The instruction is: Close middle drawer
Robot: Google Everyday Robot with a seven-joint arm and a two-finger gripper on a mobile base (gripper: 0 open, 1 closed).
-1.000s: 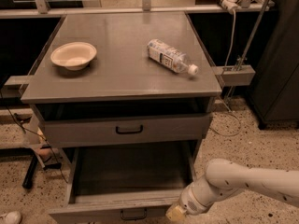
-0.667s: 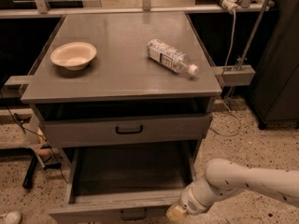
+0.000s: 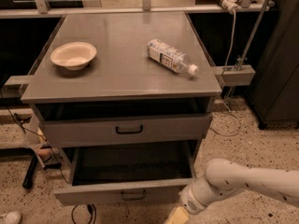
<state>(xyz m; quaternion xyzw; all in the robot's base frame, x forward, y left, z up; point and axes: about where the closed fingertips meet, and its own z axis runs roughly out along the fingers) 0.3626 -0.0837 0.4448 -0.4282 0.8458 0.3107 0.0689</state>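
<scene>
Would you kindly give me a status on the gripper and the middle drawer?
Gripper low at bottom edge, beside drawer front's right end. Grey metal middle drawer, low flat front, pulled far out. Nothing visible blocking its tray.

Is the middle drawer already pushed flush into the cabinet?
No: the middle drawer stands pulled far out with its shallow tray exposed, and the gripper is low by the right end of the drawer's front.

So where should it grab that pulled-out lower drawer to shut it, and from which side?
Probably the small black loop handle at the front centre of the middle drawer, reached from the front: the tray stands far out, its flat face pointing away from the cabinet. The gripper sits low by that face's right end.
</scene>
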